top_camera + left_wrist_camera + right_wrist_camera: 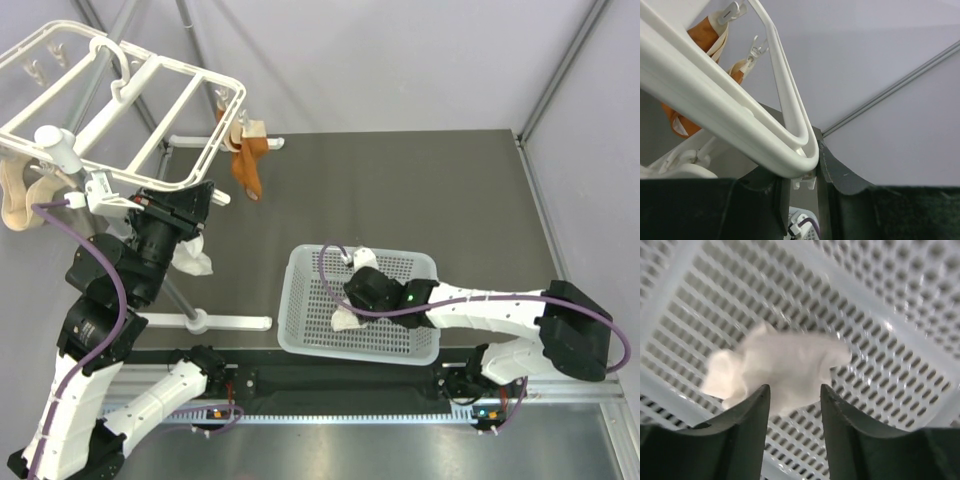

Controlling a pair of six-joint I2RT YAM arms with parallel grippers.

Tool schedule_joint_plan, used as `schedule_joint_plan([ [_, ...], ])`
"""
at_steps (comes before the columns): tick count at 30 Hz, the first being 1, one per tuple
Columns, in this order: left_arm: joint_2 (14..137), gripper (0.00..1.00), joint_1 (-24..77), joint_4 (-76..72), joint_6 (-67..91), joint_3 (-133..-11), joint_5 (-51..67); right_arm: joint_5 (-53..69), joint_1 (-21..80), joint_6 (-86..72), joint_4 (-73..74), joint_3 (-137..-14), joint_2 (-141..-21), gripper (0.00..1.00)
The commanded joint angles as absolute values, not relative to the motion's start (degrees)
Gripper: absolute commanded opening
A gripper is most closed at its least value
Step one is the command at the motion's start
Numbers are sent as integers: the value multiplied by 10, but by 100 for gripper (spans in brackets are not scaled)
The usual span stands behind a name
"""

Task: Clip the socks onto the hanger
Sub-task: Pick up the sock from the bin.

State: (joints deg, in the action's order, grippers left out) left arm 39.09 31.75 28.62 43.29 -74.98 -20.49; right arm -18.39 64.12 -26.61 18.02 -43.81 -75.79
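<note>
The white hanger [150,110] stands at the far left on its pole stand. My left gripper [200,196] is up at its near edge. In the left wrist view it [801,175] is closed narrowly on a small clip [804,181] under the frame's corner [790,160]. One white sock [192,258] hangs just below that gripper; what holds it is hidden. My right gripper [350,298] is open inside the basket. Its fingers straddle the edge of the other white sock [785,365], which lies crumpled on the basket floor and also shows in the top view [345,320].
The white perforated basket [400,345] sits at the table's near middle. Orange-brown socks [246,160] hang from the hanger's right end, beige socks [20,200] from its left end. The stand's base bar [225,322] lies beside the basket.
</note>
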Motion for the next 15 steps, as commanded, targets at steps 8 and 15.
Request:
schedule_joint_plan([
  [8, 387, 0, 317, 296, 425, -735, -202, -219, 654, -322, 230, -417, -665, 54],
  [15, 381, 0, 317, 297, 423, -735, -208, -196, 654, -298, 213, -468, -719, 54],
])
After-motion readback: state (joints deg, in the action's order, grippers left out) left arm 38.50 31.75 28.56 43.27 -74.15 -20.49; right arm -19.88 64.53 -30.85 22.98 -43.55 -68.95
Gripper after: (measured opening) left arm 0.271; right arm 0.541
